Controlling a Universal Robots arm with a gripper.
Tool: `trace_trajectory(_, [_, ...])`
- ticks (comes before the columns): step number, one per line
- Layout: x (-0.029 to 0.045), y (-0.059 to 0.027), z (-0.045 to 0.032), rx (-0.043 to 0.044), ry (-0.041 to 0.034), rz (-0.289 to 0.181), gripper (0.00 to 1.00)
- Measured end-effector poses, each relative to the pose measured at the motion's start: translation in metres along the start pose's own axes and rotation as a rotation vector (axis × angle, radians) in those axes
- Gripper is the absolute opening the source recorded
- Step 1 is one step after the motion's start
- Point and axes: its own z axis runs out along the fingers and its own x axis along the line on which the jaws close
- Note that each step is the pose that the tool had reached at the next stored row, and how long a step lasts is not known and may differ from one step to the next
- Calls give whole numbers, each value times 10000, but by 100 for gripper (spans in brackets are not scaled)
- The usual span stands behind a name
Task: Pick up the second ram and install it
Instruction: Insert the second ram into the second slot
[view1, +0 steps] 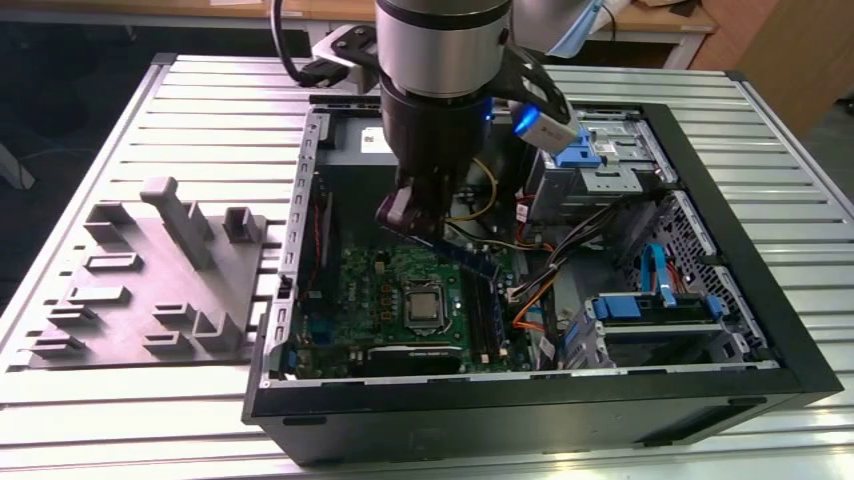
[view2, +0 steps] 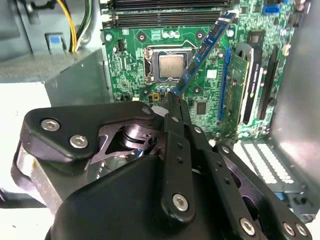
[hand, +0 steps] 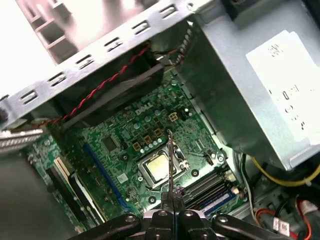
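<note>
Pincer (view2: 174, 102): clamped on one end of the second ram (view2: 202, 52), fingers pressed together over its edge in both wrist views.
Task piece: the dark-blue strip juts out tilted past the pincer's tips, held above the motherboard (view2: 135, 60) inside the open case (view1: 534, 400).
Hidden: the gripped end is buried between the fingers. In the first wrist view the strip (hand: 170, 155) shows edge-on as a thin line, so its chips and sticker cannot be made out.
Blocked: in the exterior view the arm (view1: 441, 60) covers the rear of the case and much of the pincer (view1: 407, 215).
Hard to tell: whether any of the memory slots (view2: 165, 19) beyond the strip's far end is already filled.
Beneath: processor socket (view2: 170, 65), directly under the strip.
Beside: green card (view2: 240, 85) standing on edge in its slot, near the pincer.
Close by: grey power-supply box (hand: 250, 100) with a pale label; orange and yellow cables (view1: 527, 295).
Outside the case: grey fixture (view1: 160, 270) on the slatted tabletop (view1: 134, 120), well apart from the pincer.
</note>
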Motion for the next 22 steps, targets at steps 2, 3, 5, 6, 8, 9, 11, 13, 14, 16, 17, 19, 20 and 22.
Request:
trace_trajectory(2, [0, 0, 1, 12, 4, 360, 11])
trace_trajectory(3, [0, 0, 1, 19, 7, 540, 11])
trace_trajectory(5, [0, 0, 2, 30, 10, 877, 11])
trace_trajectory(6, [0, 0, 2, 36, 12, 1042, 11])
trace_trajectory(8, [0, 0, 3, 47, 17, 1381, 11])
trace_trajectory(9, [0, 0, 4, 53, 18, 1556, 11])
trace_trajectory(11, [0, 0, 5, 65, 22, 1883, 11])
trace_trajectory(13, [0, 0, 7, 76, 26, 2227, 11])
trace_trajectory(14, [0, 0, 8, 83, 28, 2407, 11])
trace_trajectory(16, [0, 0, 11, 95, 33, 2765, 11])
trace_trajectory(17, [0, 0, 12, 102, 36, 2957, 11])
trace_trajectory(19, [1, 0, 15, 114, 39, 3316, 11])
trace_trajectory(20, [1, 0, 16, 120, 42, 3495, 11])
trace_trajectory(22, [1, 0, 19, 133, 46, 3855, 11])
